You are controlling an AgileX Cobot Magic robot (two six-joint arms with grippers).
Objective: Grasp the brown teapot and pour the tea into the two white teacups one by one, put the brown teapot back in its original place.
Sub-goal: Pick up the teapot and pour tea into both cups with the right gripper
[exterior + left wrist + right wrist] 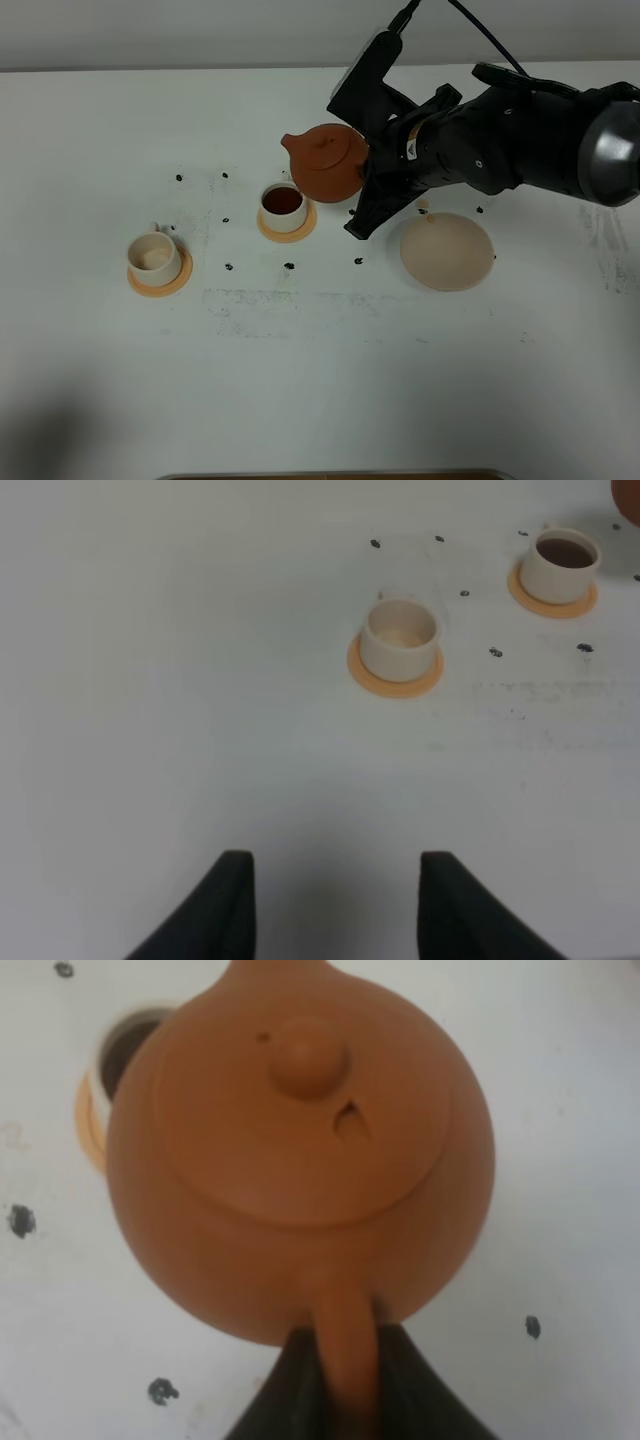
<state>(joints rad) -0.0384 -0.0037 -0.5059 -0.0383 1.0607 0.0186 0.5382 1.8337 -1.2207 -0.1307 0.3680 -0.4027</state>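
My right tool [342, 1400] was clamped shut on the loop handle of the brown teapot [325, 160]. The two black fingers pinched the thin handle from both sides. The pot hung in the air with its lid on top and its spout pointing away from my tool. Part of it was over the near cup [283, 205], which had dark tea in it and sat on an orange coaster [287, 228].

The far cup [153, 255] looked empty inside. It sat on its own coaster [160, 283], well apart from the pot. The pale saucer [447, 250] where the pot belongs lay bare on the bench [320, 380], on the other side of my arm. My left tool [335, 910] hovered high over the bench with its fingers apart, holding nothing.

I think the far cup comes next, and here is what could go wrong. My grip was only on that thin handle, so the heavy pot could swing or twist. Tip it too far and the lid could slide off. The cup is small, so tea could miss it and land on the bench. And if I went too low, the pot could bump the full cup and spill it.
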